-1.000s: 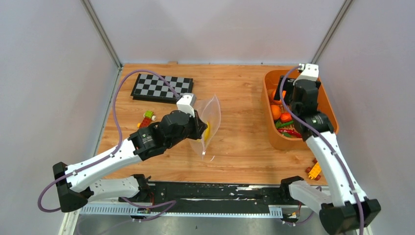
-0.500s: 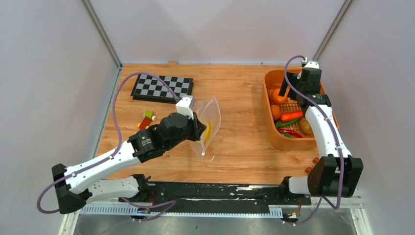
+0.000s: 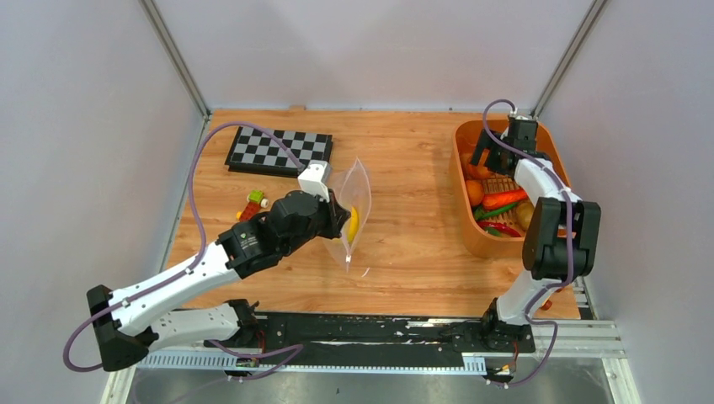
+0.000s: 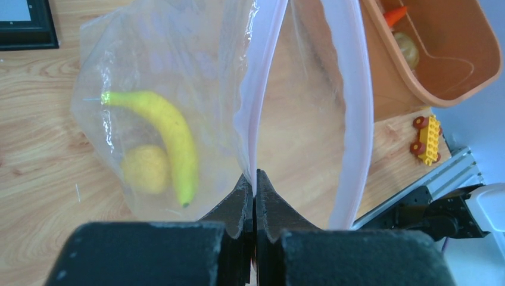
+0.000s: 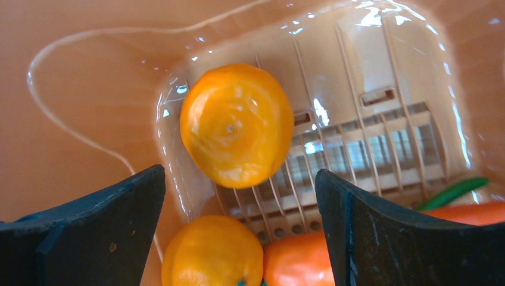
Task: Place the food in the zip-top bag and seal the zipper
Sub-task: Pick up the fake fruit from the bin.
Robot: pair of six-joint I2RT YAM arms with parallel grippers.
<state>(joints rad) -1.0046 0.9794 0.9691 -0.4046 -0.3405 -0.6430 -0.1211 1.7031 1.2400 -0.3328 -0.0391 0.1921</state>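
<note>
Over mid-table, the left gripper (image 4: 255, 179) pinches the thin pink zipper strip (image 4: 264, 65) of the clear crinkly zip-top bag (image 4: 149, 53), whose mouth gapes (a yellow toy banana (image 4: 172, 134) and a pale yellow round piece (image 4: 146, 170) lie inside). At the far right, the right gripper (image 5: 239, 179) hovers spread wide over a round toy orange (image 5: 236, 125) in the orange plastic basket (image 5: 89, 89).

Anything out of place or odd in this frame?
Nothing spilled or damaged. The left gripper pinches one lip of the bag, mouth gaping, banana inside. The right gripper hangs open over an orange in the basket. Only two block toys lie loose on the table.
</note>
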